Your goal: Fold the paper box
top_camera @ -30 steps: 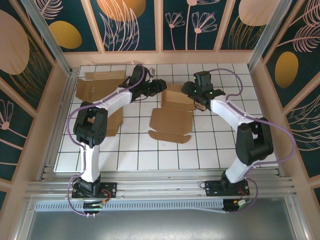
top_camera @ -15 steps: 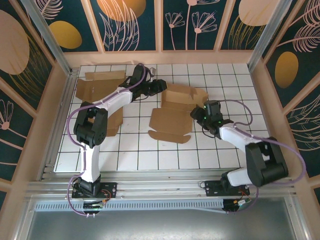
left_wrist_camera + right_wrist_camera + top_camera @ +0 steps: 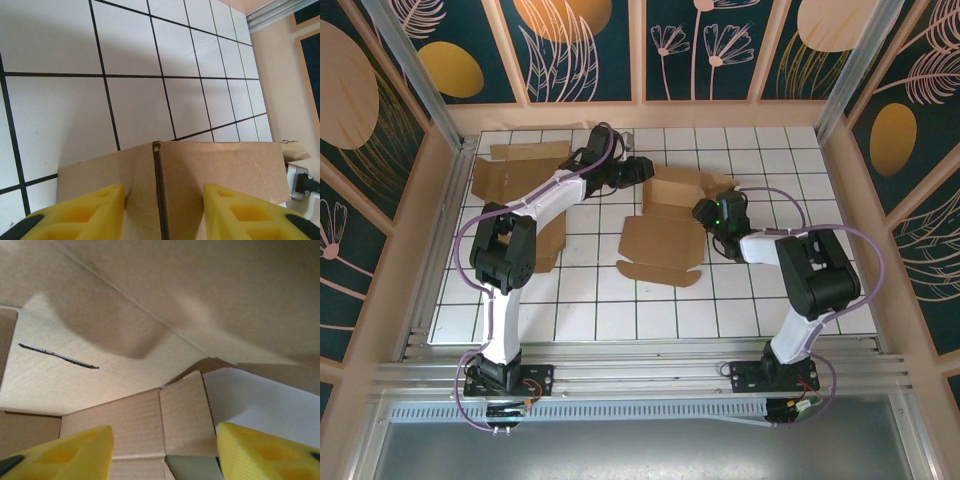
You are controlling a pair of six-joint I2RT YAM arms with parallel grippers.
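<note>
Table (image 3: 620, 315): white grid surface, bare along the near side.
Paper box (image 3: 660, 245): mid-table, half-formed; flat flap toward the near side, raised walls at the far end.
Right claw (image 3: 704, 212): at the box's right wall; yellow fingers (image 3: 65, 450) spread wide, cardboard ahead, nothing gripped.
Left claw (image 3: 644, 169): at the box's far-left corner; spread wide, creased wall between the fingers, not pinched.
Spare cardboard (image 3: 520, 172): flat, far left.

From above and behind the arm bases, the top camera looks down on the whole tiled counter (image 3: 580, 320). The left wrist camera looks past the left gripper (image 3: 162, 195) at the paper box (image 3: 220, 165) from close by; the right wrist camera, nearer, faces the same box's panels.
</note>
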